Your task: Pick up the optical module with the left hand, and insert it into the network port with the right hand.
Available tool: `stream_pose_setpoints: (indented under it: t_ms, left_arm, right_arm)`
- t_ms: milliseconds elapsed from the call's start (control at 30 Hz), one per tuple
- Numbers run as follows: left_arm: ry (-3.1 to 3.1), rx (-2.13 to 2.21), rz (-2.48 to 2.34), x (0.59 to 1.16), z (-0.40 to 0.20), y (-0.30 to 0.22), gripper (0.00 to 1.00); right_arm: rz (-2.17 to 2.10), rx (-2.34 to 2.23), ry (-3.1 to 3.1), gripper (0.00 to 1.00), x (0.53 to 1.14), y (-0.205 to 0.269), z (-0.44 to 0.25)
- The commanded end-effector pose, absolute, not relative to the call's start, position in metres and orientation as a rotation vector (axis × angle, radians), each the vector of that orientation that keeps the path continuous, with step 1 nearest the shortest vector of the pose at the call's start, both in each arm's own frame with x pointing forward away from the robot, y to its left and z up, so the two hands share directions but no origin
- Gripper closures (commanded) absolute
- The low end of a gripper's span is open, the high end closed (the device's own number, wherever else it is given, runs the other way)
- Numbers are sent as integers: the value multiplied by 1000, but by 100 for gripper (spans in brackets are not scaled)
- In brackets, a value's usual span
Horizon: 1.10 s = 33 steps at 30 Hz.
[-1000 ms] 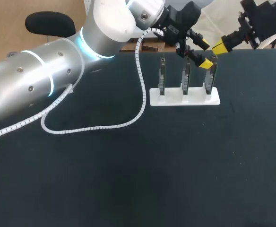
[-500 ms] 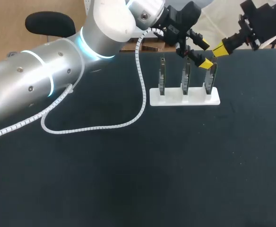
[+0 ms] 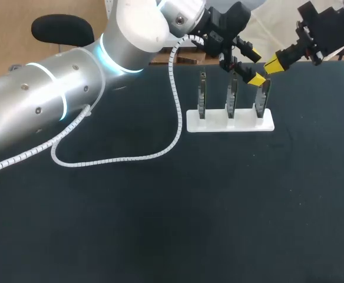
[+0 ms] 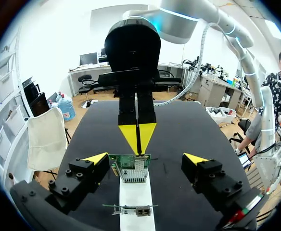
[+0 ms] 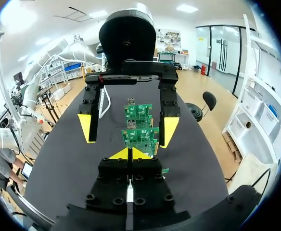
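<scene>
A white rack (image 3: pixel 231 121) holds three upright green circuit boards with network ports. My left gripper (image 3: pixel 253 66) is open and straddles the rightmost board (image 3: pixel 264 94) from above. In the left wrist view that board (image 4: pixel 129 167) stands between the yellow fingertips (image 4: pixel 96 158) without touching them. My right gripper (image 3: pixel 273 61) is shut, its tips pointing at the same board from the far right. It faces the left gripper (image 5: pixel 127 129) across the boards (image 5: pixel 139 137). I cannot make out an optical module in any view.
A white coiled cable (image 3: pixel 125 158) from my left arm lies on the black table (image 3: pixel 178 224), left of the rack. A second board (image 4: pixel 130 210) stands on the rack (image 4: pixel 135 195) nearer the left wrist camera.
The right gripper has shifted very slightly near the rightmost board. The left arm and the boards have stayed where they were.
</scene>
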<state>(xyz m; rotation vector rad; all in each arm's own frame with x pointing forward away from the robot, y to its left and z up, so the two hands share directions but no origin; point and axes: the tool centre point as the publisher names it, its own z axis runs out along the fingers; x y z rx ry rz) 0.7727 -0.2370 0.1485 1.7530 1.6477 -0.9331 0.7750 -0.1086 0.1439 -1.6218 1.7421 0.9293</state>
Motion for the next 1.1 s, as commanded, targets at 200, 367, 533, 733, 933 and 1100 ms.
stream_pose_setpoints:
  t_ms: [200, 367, 533, 733, 933, 1100]
  left_arm:
    - [1647, 1752, -929, 771, 148, -236, 0]
    - [1647, 1752, -929, 771, 148, -236, 0]
    - [1647, 1752, -929, 771, 148, -236, 0]
    - [1647, 1752, -929, 771, 148, -236, 0]
    - [1647, 1752, -929, 771, 148, -236, 0]
    - [1647, 1752, -929, 771, 148, -236, 0]
  right_arm:
    - [928, -1610, 1754, 100, 776, -110, 138]
    - [932, -1604, 1758, 100, 775, -109, 137]
    - [939, -1597, 1758, 100, 775, -109, 136]
    - [939, -1600, 1760, 100, 775, -109, 136]
    - [942, -1598, 1764, 100, 775, -108, 134]
    - [946, -1597, 1770, 100, 775, -108, 132]
